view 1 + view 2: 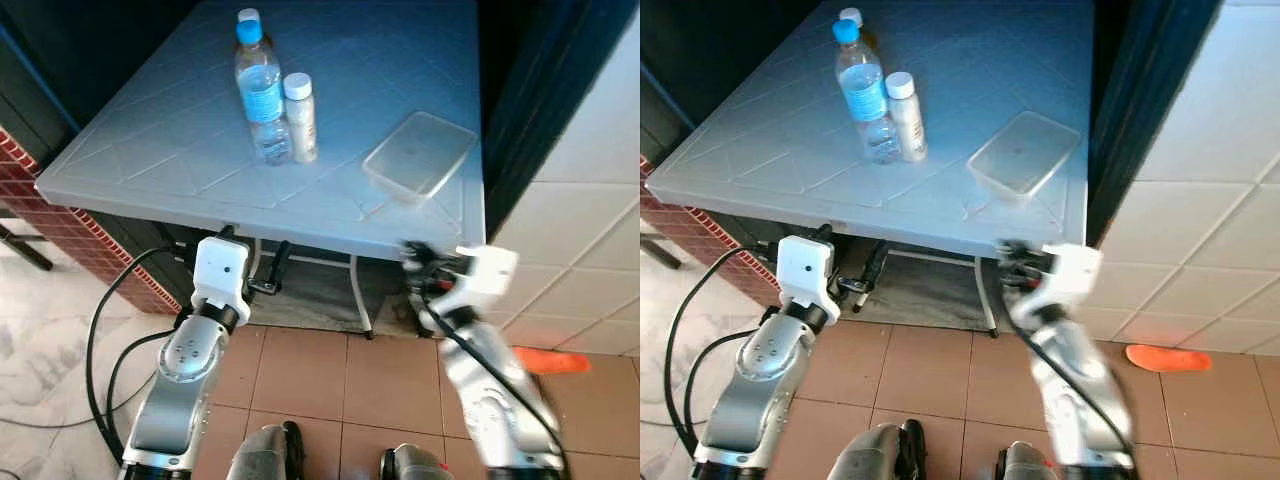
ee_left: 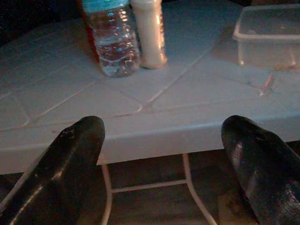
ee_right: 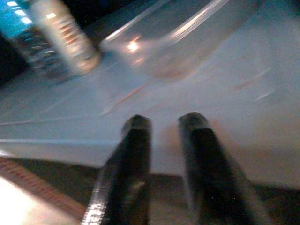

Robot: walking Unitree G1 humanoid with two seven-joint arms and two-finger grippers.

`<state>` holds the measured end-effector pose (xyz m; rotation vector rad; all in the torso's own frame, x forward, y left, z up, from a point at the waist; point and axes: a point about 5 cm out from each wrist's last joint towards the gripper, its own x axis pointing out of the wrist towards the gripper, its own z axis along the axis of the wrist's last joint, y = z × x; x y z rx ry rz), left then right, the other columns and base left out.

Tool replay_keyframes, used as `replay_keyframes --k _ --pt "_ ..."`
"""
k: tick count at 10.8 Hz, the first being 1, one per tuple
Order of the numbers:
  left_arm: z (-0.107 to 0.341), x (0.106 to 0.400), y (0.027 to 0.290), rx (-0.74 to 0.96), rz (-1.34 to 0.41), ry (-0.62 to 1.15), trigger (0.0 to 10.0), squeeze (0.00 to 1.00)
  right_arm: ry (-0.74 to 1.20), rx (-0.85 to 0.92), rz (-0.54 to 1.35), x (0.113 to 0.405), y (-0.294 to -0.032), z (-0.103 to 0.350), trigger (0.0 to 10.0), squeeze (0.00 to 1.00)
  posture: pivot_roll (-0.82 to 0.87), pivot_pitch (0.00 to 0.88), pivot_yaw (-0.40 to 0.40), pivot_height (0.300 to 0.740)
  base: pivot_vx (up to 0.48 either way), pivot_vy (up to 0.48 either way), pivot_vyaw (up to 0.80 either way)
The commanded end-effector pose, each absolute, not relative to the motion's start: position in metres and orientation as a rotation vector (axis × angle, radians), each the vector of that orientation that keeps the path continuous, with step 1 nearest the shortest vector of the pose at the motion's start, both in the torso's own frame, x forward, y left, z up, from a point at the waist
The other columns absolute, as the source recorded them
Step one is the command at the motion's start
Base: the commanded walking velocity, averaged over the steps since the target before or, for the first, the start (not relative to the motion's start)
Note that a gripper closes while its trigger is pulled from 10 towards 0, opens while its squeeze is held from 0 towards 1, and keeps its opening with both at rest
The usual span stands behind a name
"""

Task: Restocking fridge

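A clear water bottle with a blue cap (image 1: pixel 262 95) stands on the pale blue plastic table (image 1: pixel 170 150). A small white-capped bottle (image 1: pixel 300 118) stands right beside it, and another white-capped bottle (image 1: pixel 248 16) is behind them. An empty clear plastic container (image 1: pixel 420 155) lies near the table's right front corner. My left gripper (image 2: pixel 164 154) is open, held just below and before the front edge, facing the bottles. My right gripper (image 3: pixel 164 126), blurred, sits at the table edge under the container with its fingers close together and nothing between them.
A white tiled wall (image 1: pixel 590 200) rises on the right, and a red brick wall (image 1: pixel 60 225) stands at the left. An orange object (image 1: pixel 1168 357) lies on the terracotta floor. A black cable (image 1: pixel 95 340) loops beside my left arm. White table legs (image 1: pixel 355 295) stand under the table.
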<state>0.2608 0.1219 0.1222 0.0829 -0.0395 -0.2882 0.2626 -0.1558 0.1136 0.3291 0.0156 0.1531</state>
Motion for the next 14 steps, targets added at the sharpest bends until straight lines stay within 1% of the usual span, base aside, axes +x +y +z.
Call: replay_keyframes --k 1,2,3,4,6,10,11,12,13,14 --pt "0.117 0.260 0.122 0.094 -0.289 -0.020 10.0 0.00 -0.007 0.319 0.105 0.265 -0.161 0.117 10.0 1.00 -0.06 0.104 0.115 0.740 0.000 0.000 0.00" --pt "0.117 0.262 0.120 0.091 -0.293 -0.023 10.0 0.00 -0.044 0.265 0.016 0.272 -0.172 0.123 10.0 1.00 -0.06 0.100 0.112 0.740 0.000 0.000 0.00" --pt "0.117 0.263 0.121 0.090 -0.290 -0.026 10.0 0.00 -0.056 0.277 -0.030 0.276 -0.179 0.126 10.0 1.00 -0.06 0.096 0.106 0.740 0.000 0.000 0.00" --pt "0.116 0.262 0.121 0.089 -0.285 -0.025 10.0 0.00 -0.076 0.253 -0.061 0.284 -0.189 0.131 10.0 1.00 -0.06 0.095 0.103 0.740 0.000 0.000 0.00" --pt "0.115 0.261 0.118 0.083 -0.287 -0.026 10.0 0.00 -0.086 0.291 -0.101 0.303 -0.205 0.140 10.0 1.00 -0.06 0.093 0.100 0.740 0.000 0.000 0.00" --pt "0.114 0.261 0.121 0.086 -0.275 -0.027 10.0 0.00 -0.112 0.326 -0.070 0.316 -0.201 0.147 10.0 1.00 -0.05 0.100 0.100 0.740 0.000 0.000 0.00" --pt "0.114 0.260 0.121 0.086 -0.275 -0.027 10.0 0.00 -0.118 0.325 -0.029 0.321 -0.200 0.150 10.0 1.00 -0.05 0.100 0.100 0.740 0.000 0.000 0.00" --pt "0.115 0.260 0.121 0.087 -0.275 -0.027 10.0 0.00 -0.119 0.367 -0.001 0.327 -0.200 0.154 10.0 1.00 -0.05 0.109 0.104 0.740 0.000 0.000 0.00" --pt "0.115 0.260 0.121 0.089 -0.277 -0.025 10.0 0.00 -0.113 0.369 0.020 0.337 -0.199 0.157 10.0 0.22 -0.05 0.113 0.105 0.740 0.000 0.000 0.00" --pt "0.115 0.259 0.121 0.091 -0.277 -0.025 10.0 0.00 -0.085 0.435 0.033 0.345 -0.197 0.156 10.0 0.00 -0.04 0.119 0.105 0.740 0.000 0.000 0.00"
